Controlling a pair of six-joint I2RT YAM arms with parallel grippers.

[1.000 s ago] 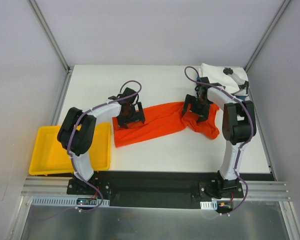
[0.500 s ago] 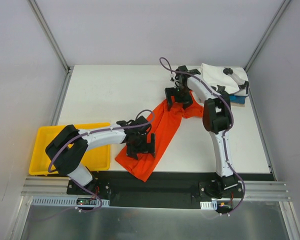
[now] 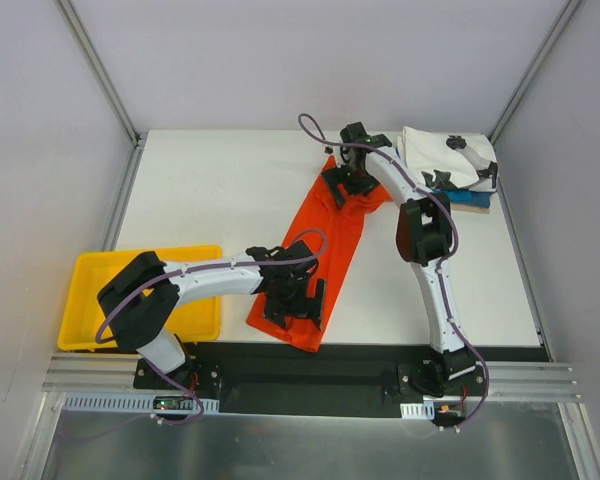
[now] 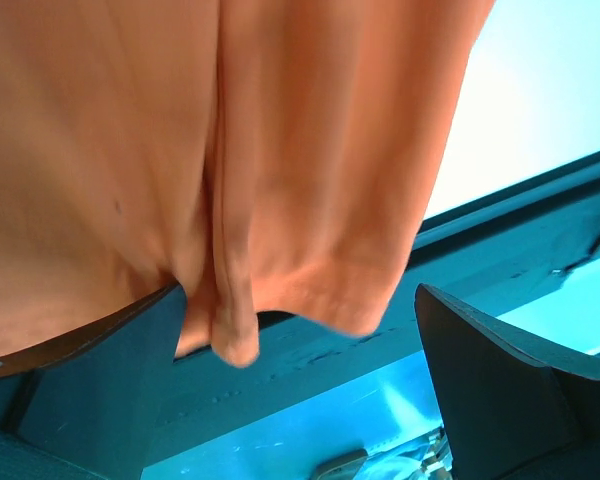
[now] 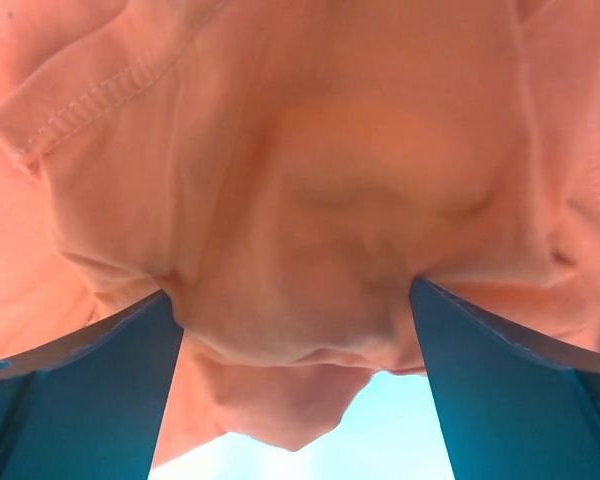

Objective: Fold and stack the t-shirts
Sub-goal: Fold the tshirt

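Since half a second ago, the orange-red t-shirt (image 3: 320,258) has been drawn out straighter: it now forms a long band running diagonally across the bench (image 3: 200,190), its near end drawn slightly back at the front rail and its far end carried further back. Both arms have shifted with it.

The left end effector (image 3: 298,297) sits on the near end of the orange-red t-shirt. In the left wrist view a fold of the cloth (image 4: 280,180) hangs between the two fingers (image 4: 100,370); the cloth touches the left-hand one, but whether the pair is clamped on it cannot be told. The right end effector (image 3: 348,182) is at the far end of the garment. In the right wrist view bunched fabric (image 5: 300,200), with a stitched hem visible, fills the space between its fingers (image 5: 80,400); a firm clamp cannot be confirmed.

Beyond the far end of the orange-red t-shirt, toward the back right corner, lies the white t-shirt with black marks (image 3: 442,155), resting on the teal-blue t-shirt (image 3: 470,197), of which only an edge shows. The right arm's upper link crosses just in front of this pile.

Left of the orange-red t-shirt's near end, the yellow tray (image 3: 95,270) lies at the bench's front left edge. The left arm (image 3: 140,300) passes over it and hides much of its floor; no contents are visible in the exposed part.
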